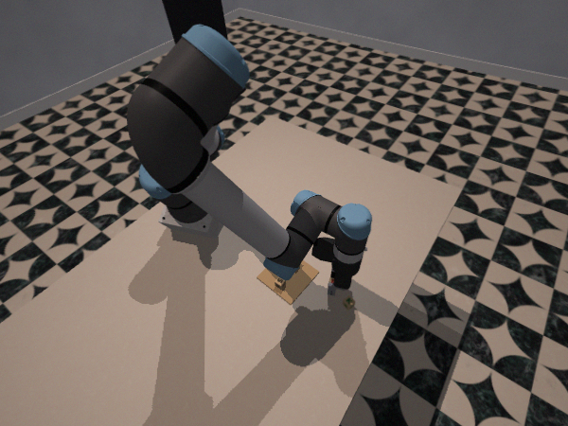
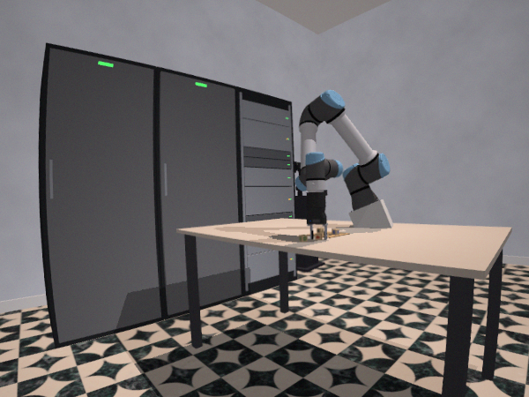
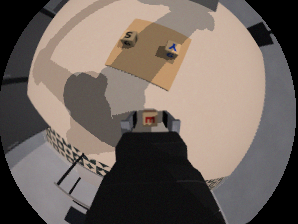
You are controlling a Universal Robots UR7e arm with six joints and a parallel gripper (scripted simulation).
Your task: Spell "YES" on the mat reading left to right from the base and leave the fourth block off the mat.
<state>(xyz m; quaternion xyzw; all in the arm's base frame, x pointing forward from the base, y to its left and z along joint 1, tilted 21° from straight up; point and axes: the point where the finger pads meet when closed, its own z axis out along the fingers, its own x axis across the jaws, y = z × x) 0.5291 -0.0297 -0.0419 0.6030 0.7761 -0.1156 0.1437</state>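
Three lettered blocks show in the wrist view. Pincer (image 1: pixel 339 288) (image 2: pixel 319 235) (image 3: pixel 149 116) is fully open, pointing down, low over the surface (image 1: pixel 379 189) (image 2: pixel 419 244) (image 3: pixel 225 100), holding nothing. The E block (image 2: pixel 318 236) (image 3: pixel 149 118), red letter up, sits between its fingers with a gap either side, off the mat. Mat (image 1: pixel 300 285) (image 2: pixel 341 235) (image 3: pixel 145 62) lies flat on the base side of the pincer, near but apart from it. On it: S block (image 1: pixel 279 282) (image 3: pixel 128 39), black letter, and Y block (image 3: pixel 172 50), blue letter, well apart, with the middle spot between them unfilled. Seen from the base, Y is on the left, S on the right. Fourth block (image 1: pixel 348 302) (image 2: pixel 302 238), green marking, rests just beyond the pincer on the side away from the mat, fully off it. Can't read its letter. Word isn't spelled: E missing from the row.
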